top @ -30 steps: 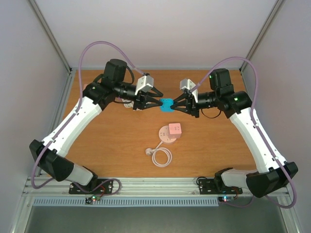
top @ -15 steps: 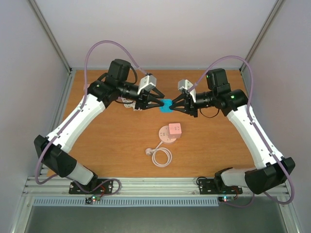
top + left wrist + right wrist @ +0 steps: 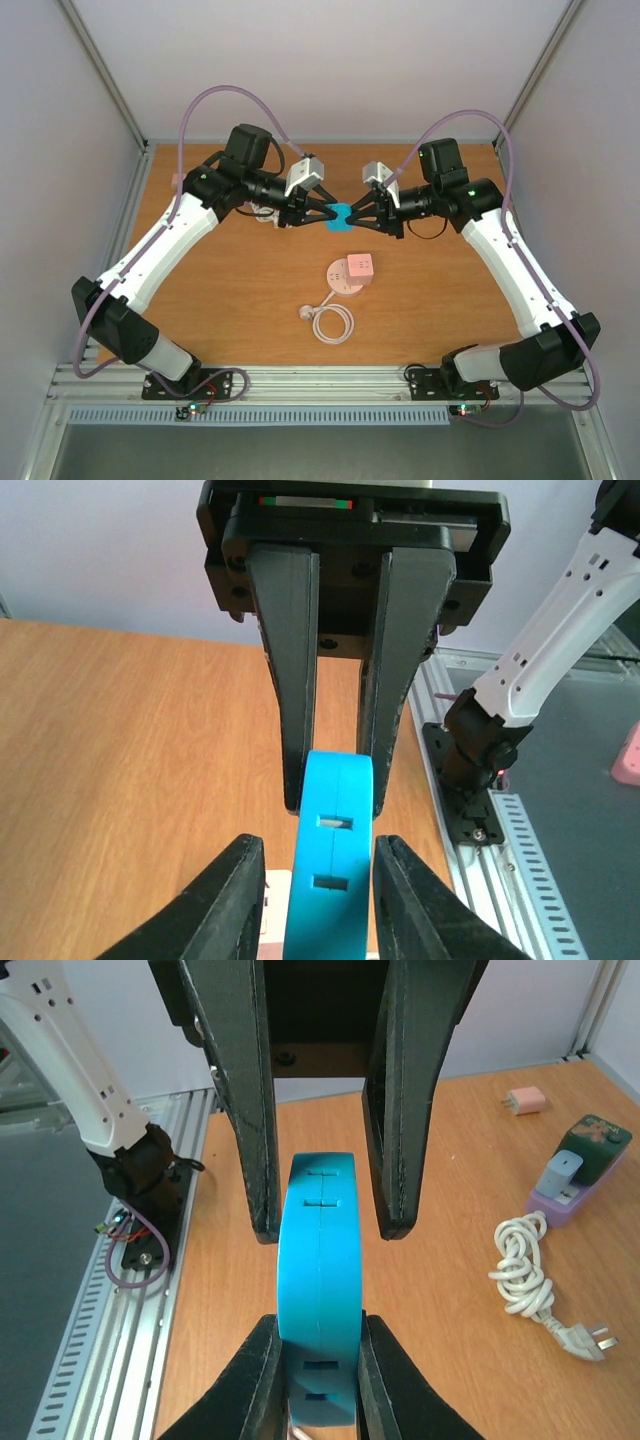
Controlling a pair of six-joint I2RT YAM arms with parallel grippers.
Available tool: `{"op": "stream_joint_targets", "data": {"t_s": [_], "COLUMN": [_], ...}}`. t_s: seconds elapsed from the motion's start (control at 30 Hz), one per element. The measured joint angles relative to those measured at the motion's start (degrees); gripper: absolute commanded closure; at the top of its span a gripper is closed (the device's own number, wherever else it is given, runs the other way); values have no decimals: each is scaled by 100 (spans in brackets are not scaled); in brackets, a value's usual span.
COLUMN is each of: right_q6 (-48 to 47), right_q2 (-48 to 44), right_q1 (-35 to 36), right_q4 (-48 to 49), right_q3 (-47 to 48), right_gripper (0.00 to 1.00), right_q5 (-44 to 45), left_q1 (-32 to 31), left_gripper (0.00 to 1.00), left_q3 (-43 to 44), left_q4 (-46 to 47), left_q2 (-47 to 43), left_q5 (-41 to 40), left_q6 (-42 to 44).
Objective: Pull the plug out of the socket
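A blue socket block with slots in its rim hangs in the air between both grippers, above the back middle of the table. My right gripper is shut on it; in the right wrist view its fingers press both faces of the block. My left gripper is open, one finger on each side of the block with a gap on each side. I see no plug on the block. A pink cube sits on a round pale disc on the table below.
A coiled white cable with a plug lies in front of the disc, and another shows in the right wrist view. A small pink adapter and a green piece on a purple block lie near the left arm.
Both arms have edged inward toward each other. The left gripper has moved a little right, onto the block's sides. The blue block stays at about the same spot.
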Motion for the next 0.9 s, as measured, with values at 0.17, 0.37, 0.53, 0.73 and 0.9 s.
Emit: {"op": "stream_joint_targets", "data": {"t_s": [0.17, 0.37, 0.53, 0.73, 0.9], "right_q6": [-15, 35, 308, 691, 1021], "right_q2": [96, 162, 219, 334, 540], "right_q1": [-9, -4, -4, -4, -4], "right_q4": [-26, -57, 212, 511, 629], "right_q3": [46, 101, 153, 197, 398], "right_gripper": [73, 8, 1, 1, 1], "right_q5": [-66, -116, -101, -13, 195], "left_q1": [2, 289, 1073, 2197, 3165], "left_gripper": [91, 95, 98, 98, 99], "left_q3": [-2, -315, -896, -1731, -2229], "left_q4": [-20, 260, 717, 1469, 1823], "left_q2": [0, -109, -278, -496, -599], "left_q5": [-33, 15, 107, 111, 70], "left_q6": [22, -415, -1224, -2319, -2953]}}
